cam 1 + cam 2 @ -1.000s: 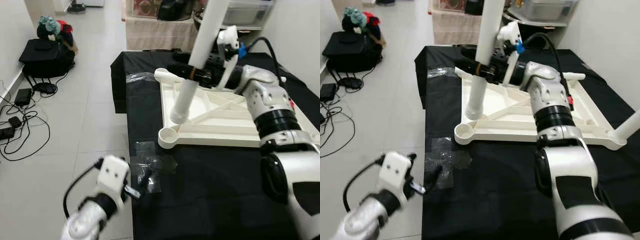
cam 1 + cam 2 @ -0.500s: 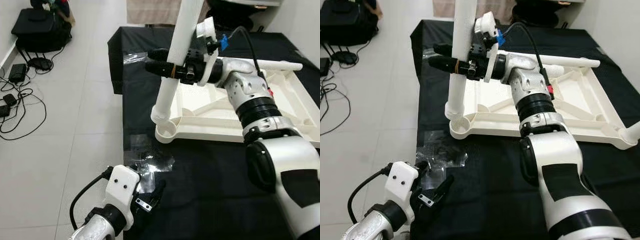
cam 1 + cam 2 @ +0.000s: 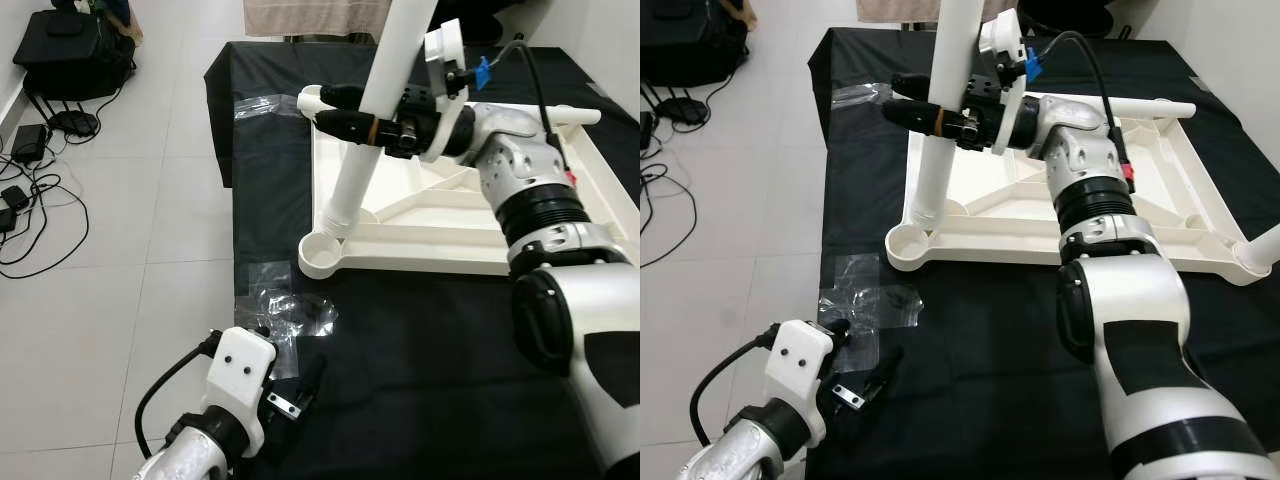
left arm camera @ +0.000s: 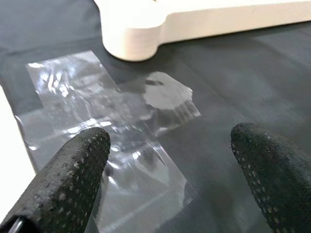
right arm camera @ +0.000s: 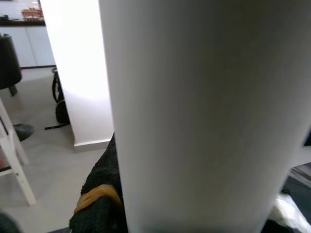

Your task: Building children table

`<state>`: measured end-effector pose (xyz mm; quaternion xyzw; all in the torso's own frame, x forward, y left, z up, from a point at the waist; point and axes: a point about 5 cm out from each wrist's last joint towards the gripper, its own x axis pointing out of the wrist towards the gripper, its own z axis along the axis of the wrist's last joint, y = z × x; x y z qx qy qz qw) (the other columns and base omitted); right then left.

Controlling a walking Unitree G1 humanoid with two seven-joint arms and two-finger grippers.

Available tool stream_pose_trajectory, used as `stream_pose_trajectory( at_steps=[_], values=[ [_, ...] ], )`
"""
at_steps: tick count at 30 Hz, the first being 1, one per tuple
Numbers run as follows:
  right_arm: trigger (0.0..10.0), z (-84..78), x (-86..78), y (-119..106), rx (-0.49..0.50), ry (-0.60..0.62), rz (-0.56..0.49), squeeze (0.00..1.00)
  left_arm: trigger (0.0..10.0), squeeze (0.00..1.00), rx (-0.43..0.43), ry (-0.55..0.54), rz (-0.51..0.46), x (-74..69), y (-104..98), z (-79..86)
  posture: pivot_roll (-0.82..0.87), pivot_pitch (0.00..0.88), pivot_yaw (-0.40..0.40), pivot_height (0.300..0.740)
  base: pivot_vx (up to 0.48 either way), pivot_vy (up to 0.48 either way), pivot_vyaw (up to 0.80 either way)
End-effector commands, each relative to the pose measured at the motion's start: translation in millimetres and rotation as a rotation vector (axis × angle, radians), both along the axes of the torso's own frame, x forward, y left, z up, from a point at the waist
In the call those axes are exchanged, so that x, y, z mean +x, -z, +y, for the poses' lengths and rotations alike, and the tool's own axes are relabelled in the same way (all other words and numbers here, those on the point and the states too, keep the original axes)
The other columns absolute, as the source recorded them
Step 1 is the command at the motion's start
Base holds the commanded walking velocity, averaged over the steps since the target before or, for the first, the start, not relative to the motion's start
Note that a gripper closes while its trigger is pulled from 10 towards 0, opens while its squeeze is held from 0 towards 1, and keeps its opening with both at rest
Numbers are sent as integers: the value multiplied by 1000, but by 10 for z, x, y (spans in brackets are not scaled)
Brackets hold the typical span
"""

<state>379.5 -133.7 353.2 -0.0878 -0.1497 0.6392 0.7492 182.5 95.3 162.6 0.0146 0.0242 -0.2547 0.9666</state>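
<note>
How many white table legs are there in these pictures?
3. One leg is gripped by the right gripper above the near-left socket. One lies at the tabletop's far corner. One sticks up at the near-right corner. More may be out of frame.

Glossy silver-white shells with black joint bands along the right arm (image 3: 1110,250). White wrist camera block (image 3: 238,370) on the left arm, fed by a looping black cable (image 3: 165,380). Blue connector (image 3: 481,71) on the right wrist. Black dimpled rubber fingertips (image 4: 73,170).

Black-draped table (image 3: 430,380) — white tabletop (image 3: 470,215), clear plastic bag (image 3: 285,315) on it.
</note>
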Motion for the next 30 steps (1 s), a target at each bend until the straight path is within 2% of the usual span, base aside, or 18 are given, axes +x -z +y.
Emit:
stream_pose_trajectory(
  at_steps=[1, 6, 10, 14, 23, 30],
  values=[
    [10000, -4, -21, 14, -35, -39, 7, 0, 10000, 0, 23, 0, 24, -10, 54, 11, 96, 266, -108, 740, 0, 0, 0],
    [10000, 73, -49, 129, -75, -119, 24, 0, 10000, 0, 26, 0, 20, 11, 50, 4, 100, 253, -107, 740, 0, 0, 0],
    [10000, 103, -53, 157, -82, -133, 23, 0, 10000, 0, 25, 2, 19, 14, 49, 0, 100, 253, -107, 740, 0, 0, 0],
    [10000, 267, -74, 172, -83, -189, 15, 0, 10000, 0, 28, -1, 15, 17, 48, 7, 99, 246, -111, 740, 0, 0, 0],
    [10000, 346, -103, 176, -85, -240, 20, 0, 10000, 0, 31, -6, 9, 26, 44, 18, 102, 244, -116, 740, 0, 0, 0],
    [10000, 398, -113, 314, -125, -263, 50, 0, 10000, 0, 29, -13, 6, 42, 40, 23, 95, 248, -120, 740, 0, 0, 0]
  ],
)
